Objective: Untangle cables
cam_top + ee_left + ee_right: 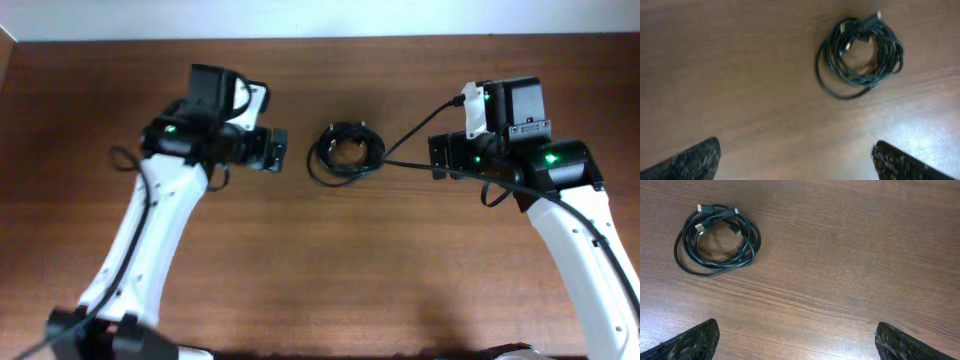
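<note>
Nearest in the left wrist view, only the tips of the left gripper (796,145) show: two dark, speckled fingers (690,161), cut off at the bottom corners. They stand far apart with bare table (740,75) between them, and they hold nothing. This picture is blurred, and a pale glare (920,125) lies on the wood at lower right. Farther up and to the right lie the cables (858,52), thin black cords wound in a loose round coil, well apart from the fingers. Small plug ends show at the coil's top, but the blur hides their kind. The cords cannot be counted.

The right wrist view is sharper. The right gripper (797,326) is likewise cut down to two tips at the bottom corners, spread wide and empty. The coil lies far up at the left, with a few small plugs at its top, some of them pale-tipped.

From overhead the coil sits between the two grippers in the far half of the table and touches neither. Both grippers are dark against their arms there, so the jaws are hard to make out. A thicker black wire (420,128) of the right arm loops toward the coil's right edge; whether it touches cannot be told. The arms' bases are cut off by the lower edge. Beyond the table runs a white strip (300,18).
</note>
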`<state>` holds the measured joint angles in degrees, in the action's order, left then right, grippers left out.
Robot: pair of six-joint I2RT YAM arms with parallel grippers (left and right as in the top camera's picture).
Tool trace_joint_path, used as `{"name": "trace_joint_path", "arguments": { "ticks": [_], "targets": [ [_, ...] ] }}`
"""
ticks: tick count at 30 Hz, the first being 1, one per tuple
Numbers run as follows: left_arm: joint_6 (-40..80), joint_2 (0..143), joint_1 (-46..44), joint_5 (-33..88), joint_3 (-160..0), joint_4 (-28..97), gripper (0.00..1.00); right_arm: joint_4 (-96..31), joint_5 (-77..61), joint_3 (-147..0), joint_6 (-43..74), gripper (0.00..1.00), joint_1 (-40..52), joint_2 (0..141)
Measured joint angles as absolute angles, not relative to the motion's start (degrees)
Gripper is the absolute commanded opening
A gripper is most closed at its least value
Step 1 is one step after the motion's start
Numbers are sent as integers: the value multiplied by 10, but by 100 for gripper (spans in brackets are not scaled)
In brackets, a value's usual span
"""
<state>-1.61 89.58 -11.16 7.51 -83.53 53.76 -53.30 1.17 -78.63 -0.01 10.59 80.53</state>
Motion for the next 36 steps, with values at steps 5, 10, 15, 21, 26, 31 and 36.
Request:
{"name": "trace_joint_path", "arguments": {
  "ticks": [5,10,15,21,26,31,36],
  "targets": [
    [34,957,-151,-17,-835,499,98,-518,15,-787,13,99,106,851],
    [40,985,-156,14,-836,424,98,-529,17,-788,13,99,106,884],
    [40,1158,-180,32,-837,398,98,-533,29,-788,13,99,106,884],
    [42,1204,-232,32,-837,368,98,-533,30,-788,14,99,106,884],
    [63,1211,-244,5,-841,365,98,-536,30,-788,13,99,106,884],
    [70,1237,-243,-17,-866,346,0,-538,30,-788,13,99,106,884],
    [74,1240,-243,-15,-876,364,0,-538,31,-788,13,99,106,884]
  ]
}}
